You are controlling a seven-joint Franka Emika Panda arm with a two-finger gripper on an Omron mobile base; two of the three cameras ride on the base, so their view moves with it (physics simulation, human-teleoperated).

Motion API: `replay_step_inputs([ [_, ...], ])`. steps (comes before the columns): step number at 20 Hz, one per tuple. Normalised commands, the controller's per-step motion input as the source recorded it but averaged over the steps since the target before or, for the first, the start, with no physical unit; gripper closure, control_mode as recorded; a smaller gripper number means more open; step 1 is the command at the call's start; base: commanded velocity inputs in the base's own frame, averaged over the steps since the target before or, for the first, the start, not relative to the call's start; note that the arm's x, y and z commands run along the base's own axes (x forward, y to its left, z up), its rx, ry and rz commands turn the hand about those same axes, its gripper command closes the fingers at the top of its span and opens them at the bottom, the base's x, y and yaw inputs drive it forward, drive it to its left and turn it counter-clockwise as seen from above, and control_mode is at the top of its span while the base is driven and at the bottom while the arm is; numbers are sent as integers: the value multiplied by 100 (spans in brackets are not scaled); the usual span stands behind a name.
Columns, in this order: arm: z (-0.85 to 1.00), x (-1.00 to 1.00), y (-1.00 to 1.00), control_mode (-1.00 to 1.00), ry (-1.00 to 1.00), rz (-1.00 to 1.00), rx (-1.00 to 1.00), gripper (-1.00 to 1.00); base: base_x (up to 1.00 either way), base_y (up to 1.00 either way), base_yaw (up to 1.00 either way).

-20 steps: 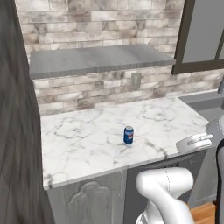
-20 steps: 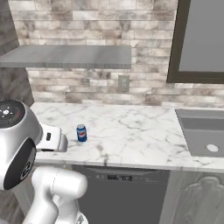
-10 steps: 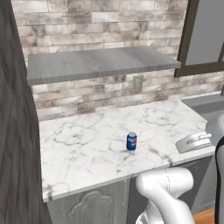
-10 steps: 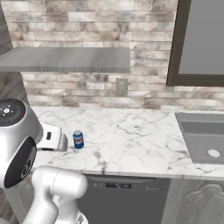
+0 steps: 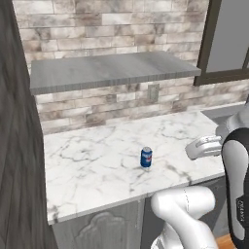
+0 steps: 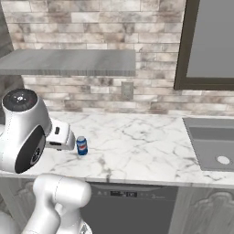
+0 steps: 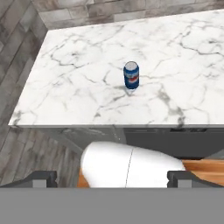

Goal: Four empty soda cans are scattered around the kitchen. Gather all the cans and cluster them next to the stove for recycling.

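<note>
The claw [image 7: 112, 178] stands wide and empty, pulled back above the table [image 7: 183, 100] edge; the blue can [image 7: 131, 75] stands upright ahead of it, likely the next pickup.

Marble counter [image 5: 97, 165] under a grey shelf [image 5: 107, 70] — brick wall [image 6: 91, 18], sink [image 6: 212, 144] right.

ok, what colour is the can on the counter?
The can is blue with white-red marks and a silver top; it shows best in the hand view.
</note>
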Motion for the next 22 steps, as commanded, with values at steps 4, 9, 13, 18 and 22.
replay_step_inputs([
  [4, -29, 44, 11, -100, 0, 0, -6, -100, 0, 0, 0],
  [9, -11, 30, 12, -100, 0, 0, -6, -100, 0, 0, 0],
  [13, -5, 37, 9, -100, 3, 0, -1, -100, 0, 0, 0],
  [18, -13, 44, 4, -100, 8, 0, 0, -100, 0, 0, 0],
  [22, -28, 30, 0, -100, 5, 0, 0, -100, 0, 0, 0],
])
